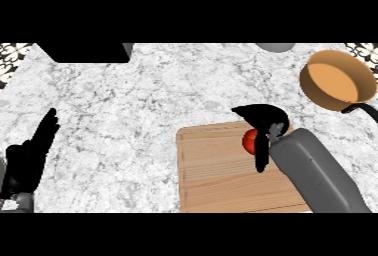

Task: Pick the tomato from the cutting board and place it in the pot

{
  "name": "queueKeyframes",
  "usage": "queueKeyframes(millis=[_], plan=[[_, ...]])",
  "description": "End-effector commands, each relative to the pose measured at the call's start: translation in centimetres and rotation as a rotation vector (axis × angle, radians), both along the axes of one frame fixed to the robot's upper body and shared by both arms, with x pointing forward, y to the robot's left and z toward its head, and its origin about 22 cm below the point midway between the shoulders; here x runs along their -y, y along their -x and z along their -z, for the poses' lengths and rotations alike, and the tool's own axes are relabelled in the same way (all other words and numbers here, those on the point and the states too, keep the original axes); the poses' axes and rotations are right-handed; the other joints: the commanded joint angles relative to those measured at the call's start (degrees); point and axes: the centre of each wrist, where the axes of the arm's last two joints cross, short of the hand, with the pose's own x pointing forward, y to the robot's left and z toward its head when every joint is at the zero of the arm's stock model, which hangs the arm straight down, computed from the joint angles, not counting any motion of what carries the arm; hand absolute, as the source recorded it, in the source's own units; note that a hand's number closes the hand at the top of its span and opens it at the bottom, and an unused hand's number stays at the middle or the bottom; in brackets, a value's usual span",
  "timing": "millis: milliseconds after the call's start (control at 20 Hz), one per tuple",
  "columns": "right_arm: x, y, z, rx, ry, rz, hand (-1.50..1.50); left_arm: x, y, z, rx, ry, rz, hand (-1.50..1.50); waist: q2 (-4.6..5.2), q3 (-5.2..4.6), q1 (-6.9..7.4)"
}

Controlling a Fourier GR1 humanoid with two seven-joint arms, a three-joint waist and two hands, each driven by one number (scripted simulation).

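Right hand [263, 121] curled over tomato [250, 142] at the far right of the cutting board [214, 175]; probably light, smooth and easily bruised, best cupped around its middle. Pot [338, 80] well apart.

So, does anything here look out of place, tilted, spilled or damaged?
Nothing stands out. The cutting board lies flat on the counter, the pot stands apart at the upper right, and the right hand curls round the tomato over the board. The left hand rests open at the left edge.
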Motion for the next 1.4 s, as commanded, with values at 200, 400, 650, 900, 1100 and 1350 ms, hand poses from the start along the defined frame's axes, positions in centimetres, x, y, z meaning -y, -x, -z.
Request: queueKeyframes(millis=[200,400,650,900,1100,1350], plan=[[1.9,-1.6,1.3,0.008,0.014,0.024,-1.5,-2.8,0.9,0.4,-0.01,-0.02,-0.009,0.0,0.07,0.0,0.2],[0.2,-2.0,1.5,-0.027,0.034,0.007,-1.5,0.7,-0.4,0.2,0.0,-0.002,-0.005,0.0,0.03,0.0,0.08],[0.8,-0.2,4.5,0.001,-0.003,-0.1,1.5,-0.1,-0.4,0.7,-0.019,-0.005,0.007,0.0,0.08,0.0,0.0],[0.9,-0.8,4.3,0.022,-0.025,-0.097,1.5,-1.6,-0.7,0.1,-0.014,-0.01,-0.011,0.0,0.06,0.0,-0.01],[1.8,-0.5,4.2,0.006,-0.013,-0.106,1.5,-1.4,-0.2,0.9,0.003,-0.006,0.004,0.0,-0.02,-0.01,-0.14],[1.8,-4.4,0.1,0.101,-0.028,0.235,1.5,-0.3,0.0,-0.1,-0.018,0.005,0.019,0.0,0.24,0.0,0.55]])
